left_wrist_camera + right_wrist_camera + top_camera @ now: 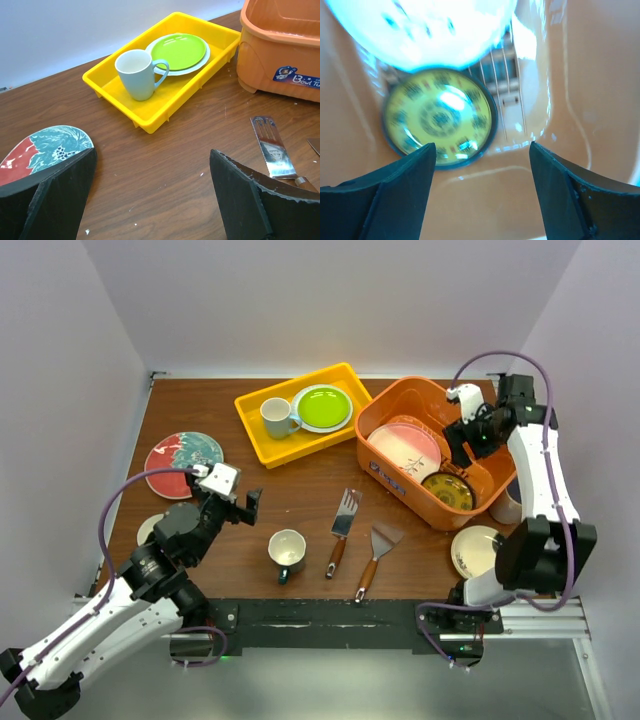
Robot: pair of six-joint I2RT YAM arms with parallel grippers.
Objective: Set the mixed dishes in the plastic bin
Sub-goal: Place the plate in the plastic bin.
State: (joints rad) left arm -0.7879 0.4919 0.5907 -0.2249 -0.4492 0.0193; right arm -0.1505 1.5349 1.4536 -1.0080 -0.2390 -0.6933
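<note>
Brown wooden table (300, 490), white walls enclosing.
- Plastic bin (415, 500): lying inside it, yellow patterned plate (440, 120) and pink-rimmed plate (405, 445).
- Right gripper (482, 170): hovering inside the bin over the yellow patterned plate, jaws standing wide, gripping nothing.
- Left gripper (152, 190): hanging wide apart, well left of the bin.
- Handling: the right gripper should be lifting straight up, clearing the bin wall.

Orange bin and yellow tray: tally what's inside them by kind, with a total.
Plates: 4 (lime green plate on white plate in yellow tray; pink-rimmed plate, yellow patterned plate in orange bin)
Mugs: 1 (white mug in tray)
Total: 5
</note>
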